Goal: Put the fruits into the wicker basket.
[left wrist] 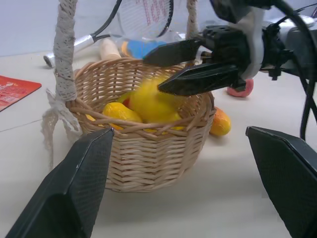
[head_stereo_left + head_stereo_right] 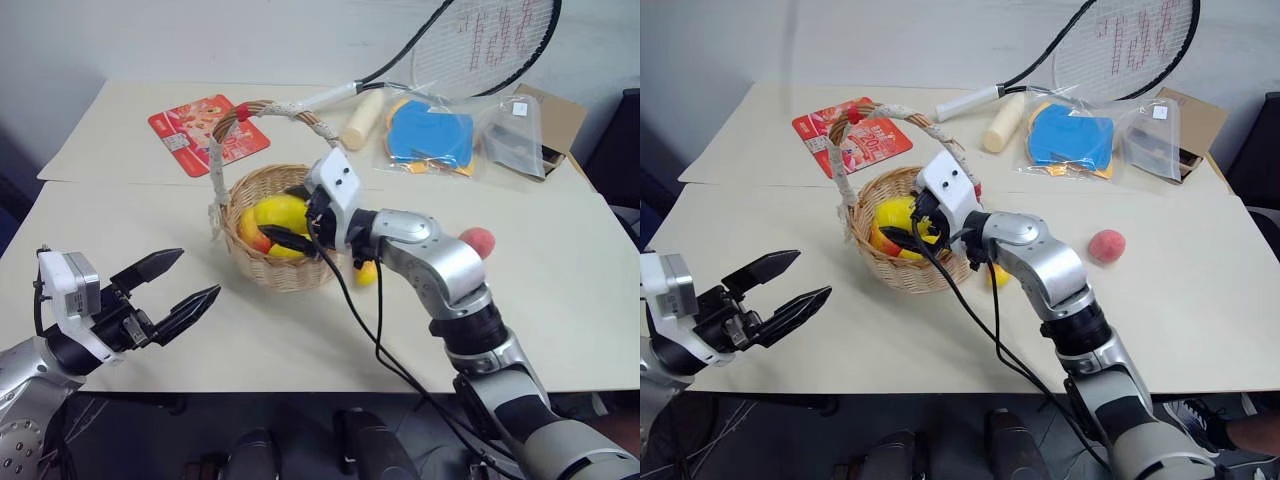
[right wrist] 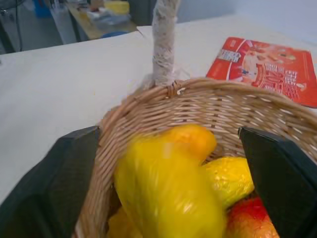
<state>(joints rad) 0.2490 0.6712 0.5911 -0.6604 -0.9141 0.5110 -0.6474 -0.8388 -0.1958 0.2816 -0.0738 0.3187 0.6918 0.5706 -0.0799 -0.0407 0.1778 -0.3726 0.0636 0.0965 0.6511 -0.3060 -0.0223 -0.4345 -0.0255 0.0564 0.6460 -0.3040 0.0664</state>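
Reaching in from the right, your right gripper [image 1: 184,67] hangs level over the wicker basket [image 2: 285,270], its two black fingers spread with nothing between them. Your left gripper [image 2: 177,285] waits to the basket's left, also level and spread wide, empty. You can see the basket is round, light-tan weave with a tall cord-wrapped handle, standing mid-table. Smooth yellow fruits [image 3: 168,188] and a bumpy lemon [image 3: 230,181] lie piled inside. One small orange-yellow fruit [image 1: 220,122] lies against its outer wall; a round pink peach [image 2: 1106,245] sits well apart.
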